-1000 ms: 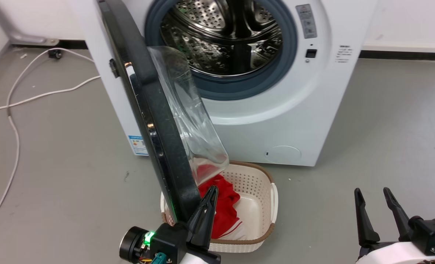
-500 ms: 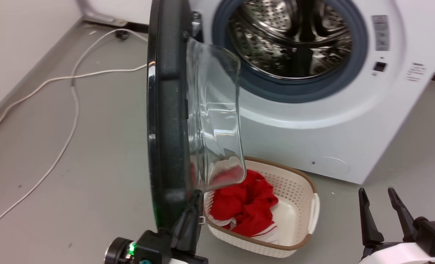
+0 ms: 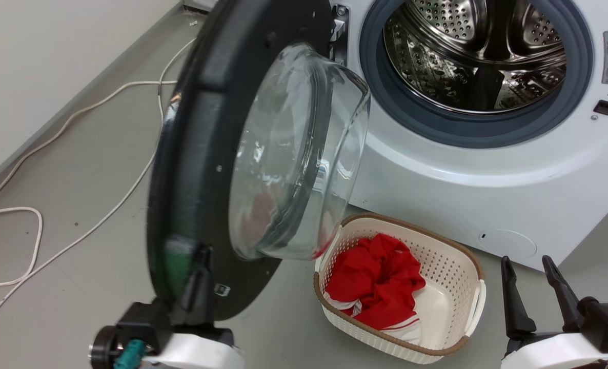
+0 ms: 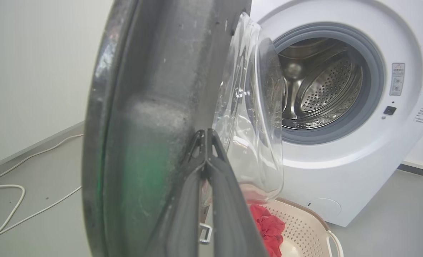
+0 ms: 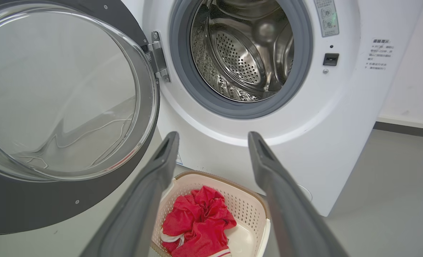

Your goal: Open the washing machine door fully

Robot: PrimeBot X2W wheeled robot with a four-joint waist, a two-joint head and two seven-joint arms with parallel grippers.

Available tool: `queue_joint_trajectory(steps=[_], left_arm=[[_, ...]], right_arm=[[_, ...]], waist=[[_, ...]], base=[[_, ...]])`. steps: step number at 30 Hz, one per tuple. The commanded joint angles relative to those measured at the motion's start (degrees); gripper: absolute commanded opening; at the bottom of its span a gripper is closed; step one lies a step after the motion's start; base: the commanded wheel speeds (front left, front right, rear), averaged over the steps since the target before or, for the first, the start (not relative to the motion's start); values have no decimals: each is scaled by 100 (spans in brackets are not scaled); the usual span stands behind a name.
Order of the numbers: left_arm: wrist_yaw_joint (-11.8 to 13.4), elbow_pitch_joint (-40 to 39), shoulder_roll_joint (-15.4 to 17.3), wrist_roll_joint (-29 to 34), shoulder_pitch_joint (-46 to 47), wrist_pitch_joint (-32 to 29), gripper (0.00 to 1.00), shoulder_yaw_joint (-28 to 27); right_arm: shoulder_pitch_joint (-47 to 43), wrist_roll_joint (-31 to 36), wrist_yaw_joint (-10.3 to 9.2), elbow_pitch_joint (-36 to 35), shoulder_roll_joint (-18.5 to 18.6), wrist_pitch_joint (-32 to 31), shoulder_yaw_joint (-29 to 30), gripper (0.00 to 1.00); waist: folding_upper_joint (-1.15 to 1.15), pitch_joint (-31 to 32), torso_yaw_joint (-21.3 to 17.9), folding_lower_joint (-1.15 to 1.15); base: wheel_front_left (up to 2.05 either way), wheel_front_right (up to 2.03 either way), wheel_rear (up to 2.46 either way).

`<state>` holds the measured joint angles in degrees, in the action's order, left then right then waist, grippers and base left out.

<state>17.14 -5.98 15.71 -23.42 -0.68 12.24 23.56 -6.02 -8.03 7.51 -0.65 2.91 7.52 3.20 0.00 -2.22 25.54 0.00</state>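
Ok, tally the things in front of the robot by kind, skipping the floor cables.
White box-shaped front-loading washing machine: 1
Round glossy black door with glass window: 1
Cream perforated plastic laundry basket: 1
Red crumpled cloth heap: 1
Total: 4

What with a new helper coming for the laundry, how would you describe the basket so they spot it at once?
Find the big white washing machine with its round black door standing open. On the grey floor just in front of it sits the basket. It is cream perforated plastic with a brown rim and holds crumpled red cloth.
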Motion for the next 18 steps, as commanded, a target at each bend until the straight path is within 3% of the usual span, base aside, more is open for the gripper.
queue_joint_trajectory(steps=[1,11,18], left_arm=[[-10,128,92,-106,136,67,0,-231],[-72,731,289,-494,525,267,0,-1256],[-257,1157,417,-600,822,301,0,-1854]], right_arm=[[71,30,-4,-30,-8,-14,-10,100],[208,115,-4,-92,-8,-83,-27,100],[269,148,-4,-101,-8,-123,-41,100]], waist=[[0,-50,-19,0],[0,-344,-168,0],[0,-459,-269,0]], base=[[0,0,0],[0,0,0],[0,0,0]])
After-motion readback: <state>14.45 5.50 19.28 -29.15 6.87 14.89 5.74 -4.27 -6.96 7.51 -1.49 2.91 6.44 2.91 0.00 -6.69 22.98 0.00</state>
